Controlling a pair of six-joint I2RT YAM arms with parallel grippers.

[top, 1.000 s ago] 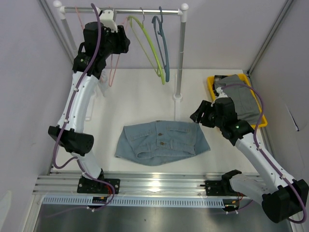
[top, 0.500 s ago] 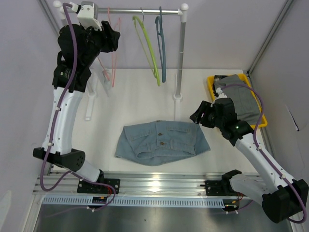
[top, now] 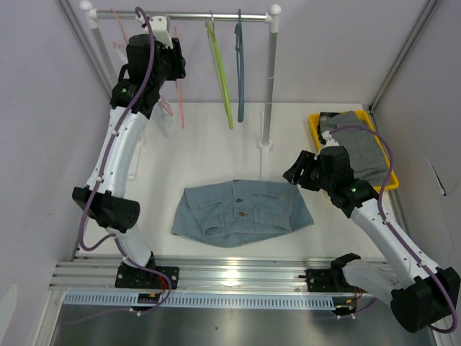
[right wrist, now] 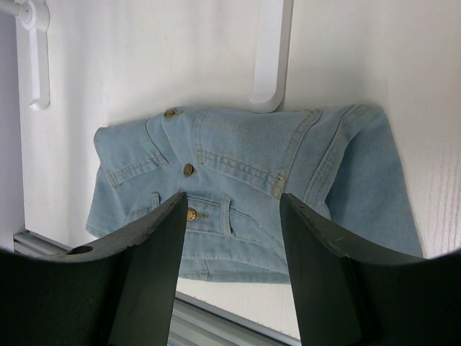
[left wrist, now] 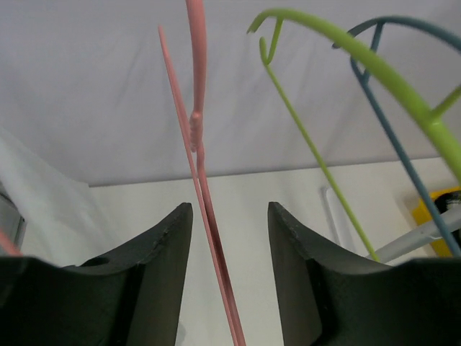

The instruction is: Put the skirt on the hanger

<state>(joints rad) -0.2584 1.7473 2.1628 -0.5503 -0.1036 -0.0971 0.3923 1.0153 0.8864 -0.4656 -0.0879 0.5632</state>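
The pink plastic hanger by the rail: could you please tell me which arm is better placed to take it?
Left. The left gripper, open, straddles the thin pink plastic hanger up by the metal rail; the right gripper hovers open by the light-blue denim skirt, far from it.

Pink hanger [left wrist: 197, 137] between left gripper [left wrist: 229, 210] jaws

Top camera looks down; left wrist close on pink hanger [left wrist: 197, 137], right wrist above skirt [right wrist: 245, 169]

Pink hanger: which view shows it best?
Left wrist: the pink hanger runs up, large and sharp, through the open left end effector. Top external shows only a thin pink sliver of it; right wrist shows none.
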